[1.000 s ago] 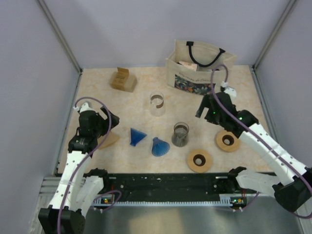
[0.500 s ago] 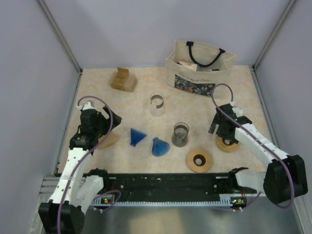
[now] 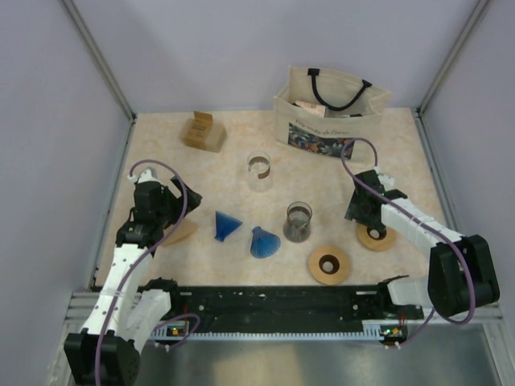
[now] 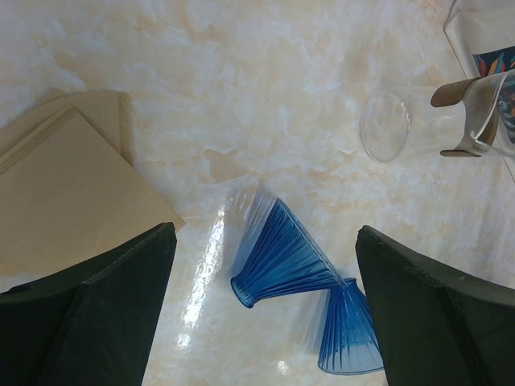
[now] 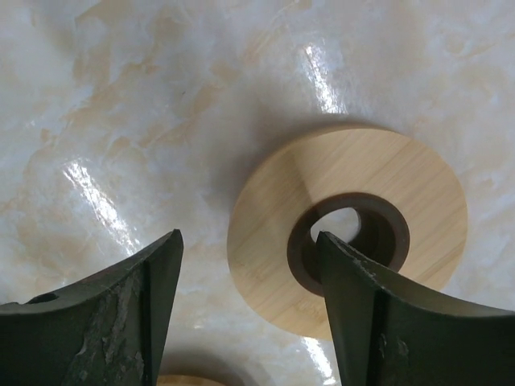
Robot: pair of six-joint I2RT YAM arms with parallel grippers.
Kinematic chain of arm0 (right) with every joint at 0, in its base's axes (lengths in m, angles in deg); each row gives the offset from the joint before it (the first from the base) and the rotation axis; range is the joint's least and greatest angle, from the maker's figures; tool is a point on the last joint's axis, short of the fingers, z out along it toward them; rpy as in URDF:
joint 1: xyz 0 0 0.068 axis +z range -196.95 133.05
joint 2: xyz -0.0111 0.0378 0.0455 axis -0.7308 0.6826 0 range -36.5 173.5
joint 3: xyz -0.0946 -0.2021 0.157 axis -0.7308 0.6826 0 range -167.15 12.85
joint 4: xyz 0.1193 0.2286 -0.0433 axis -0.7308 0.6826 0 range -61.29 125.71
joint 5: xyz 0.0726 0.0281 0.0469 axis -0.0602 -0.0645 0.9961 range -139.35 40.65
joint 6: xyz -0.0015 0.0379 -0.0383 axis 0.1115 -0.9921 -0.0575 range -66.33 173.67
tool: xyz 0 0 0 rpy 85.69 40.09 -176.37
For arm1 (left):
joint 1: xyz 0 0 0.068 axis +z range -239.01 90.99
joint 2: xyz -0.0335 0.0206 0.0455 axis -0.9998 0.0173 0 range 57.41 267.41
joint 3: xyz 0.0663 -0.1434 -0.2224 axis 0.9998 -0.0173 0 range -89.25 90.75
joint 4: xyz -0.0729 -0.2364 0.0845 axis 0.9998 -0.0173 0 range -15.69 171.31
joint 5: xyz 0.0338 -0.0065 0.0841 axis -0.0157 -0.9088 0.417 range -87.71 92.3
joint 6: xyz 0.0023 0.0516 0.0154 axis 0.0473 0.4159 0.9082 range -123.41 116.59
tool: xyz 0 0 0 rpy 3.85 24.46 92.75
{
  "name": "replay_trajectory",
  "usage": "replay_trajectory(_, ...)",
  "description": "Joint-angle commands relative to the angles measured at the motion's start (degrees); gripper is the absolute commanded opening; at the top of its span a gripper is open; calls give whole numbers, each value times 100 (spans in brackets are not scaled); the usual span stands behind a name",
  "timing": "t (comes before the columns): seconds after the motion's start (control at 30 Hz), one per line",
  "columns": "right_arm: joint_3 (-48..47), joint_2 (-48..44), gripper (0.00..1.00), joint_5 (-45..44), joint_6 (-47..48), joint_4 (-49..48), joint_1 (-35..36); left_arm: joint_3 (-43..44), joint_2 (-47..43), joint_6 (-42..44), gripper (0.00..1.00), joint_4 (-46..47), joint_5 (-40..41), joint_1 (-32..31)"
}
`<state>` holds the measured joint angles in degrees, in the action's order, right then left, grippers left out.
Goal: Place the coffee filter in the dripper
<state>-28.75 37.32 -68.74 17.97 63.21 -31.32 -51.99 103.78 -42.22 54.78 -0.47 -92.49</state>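
Note:
Tan paper coffee filters (image 3: 180, 232) lie stacked at the table's left, and fill the left of the left wrist view (image 4: 64, 177). Two blue ribbed glass drippers lie on their sides at the centre, one (image 3: 226, 225) (image 4: 282, 253) left of the other (image 3: 264, 241) (image 4: 346, 338). My left gripper (image 3: 165, 211) (image 4: 265, 322) hovers open above the filters' edge and the drippers, holding nothing. My right gripper (image 3: 364, 213) (image 5: 248, 241) is low over a wooden ring (image 3: 376, 236) (image 5: 354, 241). It stands open. One finger covers part of the ring's hole, the other is over bare table beside the rim.
A second wooden ring (image 3: 329, 264) lies near the front. A clear glass (image 3: 259, 171) (image 4: 434, 121) and a darker glass (image 3: 298, 221) stand mid-table. A tote bag (image 3: 330, 112) and a cardboard box (image 3: 203, 132) sit at the back. Walls close in on both sides.
My right gripper has come down and to the right onto the wooden ring, and its jaws have narrowed. The left arm has barely shifted.

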Motion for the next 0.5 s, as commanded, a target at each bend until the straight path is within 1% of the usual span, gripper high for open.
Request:
replay_trajectory(0.0, 100, 141, 66, 6, 55, -277, -70, -17, -14, 66, 99, 279, -57, -21)
replay_trajectory(0.2, 161, 238, 65, -55, 28, -268, -79, -34, -14, 75, 99, 271, -14, -21)
replay_trajectory(0.3, 153, 238, 58, -64, 11, -277, -78, -17, -14, 66, 99, 271, -22, -21)
replay_trajectory(0.37, 170, 247, 52, -169, 2, -260, -70, -25, 3, 75, 99, 262, -40, -21)
replay_trajectory(0.47, 162, 264, 51, -301, 2, -207, -70, -25, -31, 75, 99, 244, -31, -21)
